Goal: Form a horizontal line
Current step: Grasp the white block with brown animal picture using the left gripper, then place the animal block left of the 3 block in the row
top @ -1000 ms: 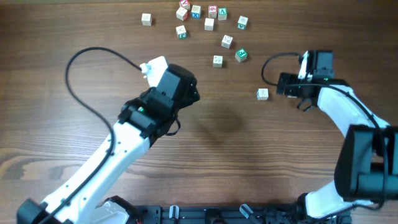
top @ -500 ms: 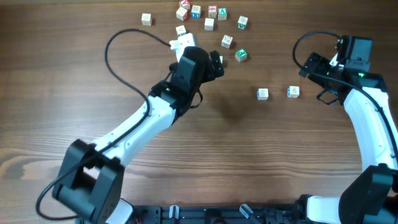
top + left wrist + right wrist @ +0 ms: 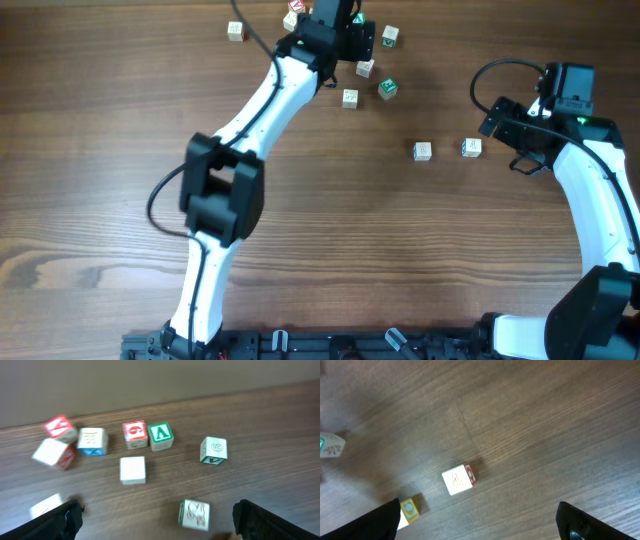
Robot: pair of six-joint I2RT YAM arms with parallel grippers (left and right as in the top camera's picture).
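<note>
Swung up to the top centre since the earlier frames with the left hand (image 3: 160, 521), now spread wide and empty over the scattered cubes (image 3: 134, 469) on the surface (image 3: 330, 230). Drawn back toward the right edge with the right hand (image 3: 480, 521), also wide apart, holding nothing. Right of centre, horizontal line (image 3: 423, 151) only begun: left pale cube (image 3: 422, 150) level with newly placed right pale cube (image 3: 471, 147), apart, not touching.

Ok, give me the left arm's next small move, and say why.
Probably lower the open left tool onto the pale marked cube lying just ahead of its spread fingers, then close on it. The row holds only a left cube and a right cube, set apart, so a third seems needed.
</note>
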